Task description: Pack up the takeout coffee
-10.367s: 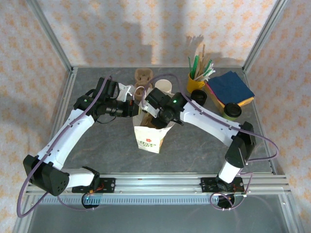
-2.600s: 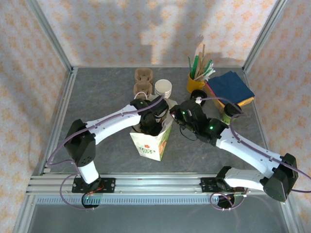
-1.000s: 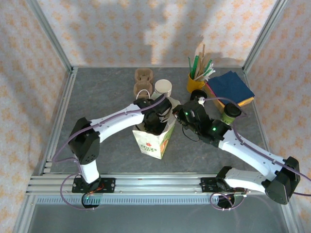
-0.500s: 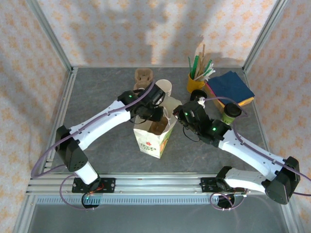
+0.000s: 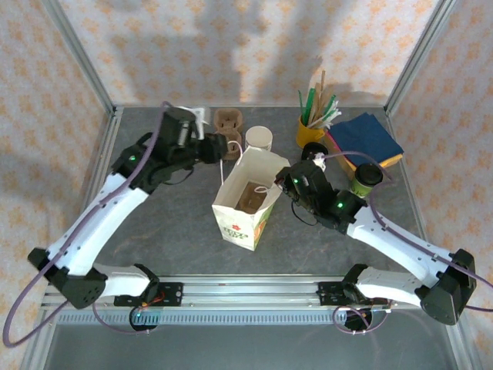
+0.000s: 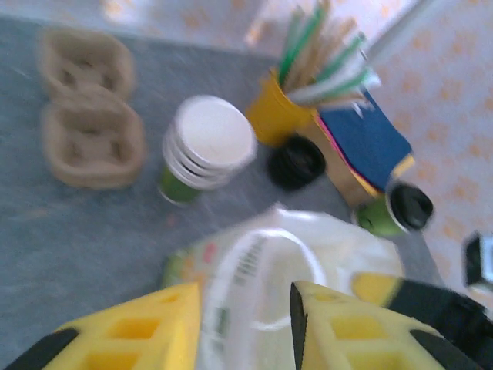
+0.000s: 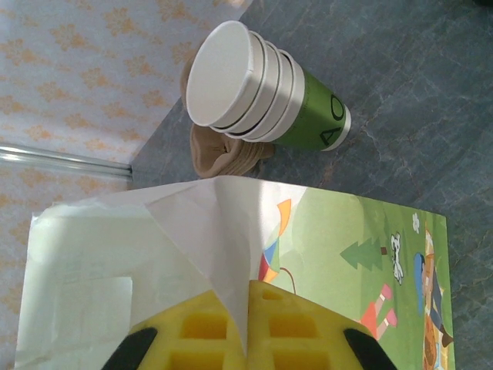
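The takeout coffee [image 5: 367, 178], a small white-and-green cup with a black lid, stands on the table right of the bag and apart from both grippers; the left wrist view catches it too [image 6: 400, 212]. The white paper bag [image 5: 248, 202] stands open mid-table with something brown inside. My right gripper [image 5: 283, 185] is shut on the bag's right rim; its yellow fingers [image 7: 248, 308] pinch the paper fold [image 7: 223, 231]. My left gripper [image 5: 216, 148] hovers open behind the bag's left side, its fingers [image 6: 246, 327] spread over the bag's white handle [image 6: 266, 277], holding nothing.
Behind the bag stand a stack of lidless cups [image 5: 259, 139], brown cup carriers [image 5: 229, 119] and a black stack of lids [image 5: 314, 153]. A yellow cup of stirrers [image 5: 310, 128] and napkins [image 5: 367, 139] fill the back right. The frame posts ring the table.
My left gripper has come up out of the bag and swung back to the left rear. The right gripper still pinches the bag's rim, and the bag has shifted slightly.
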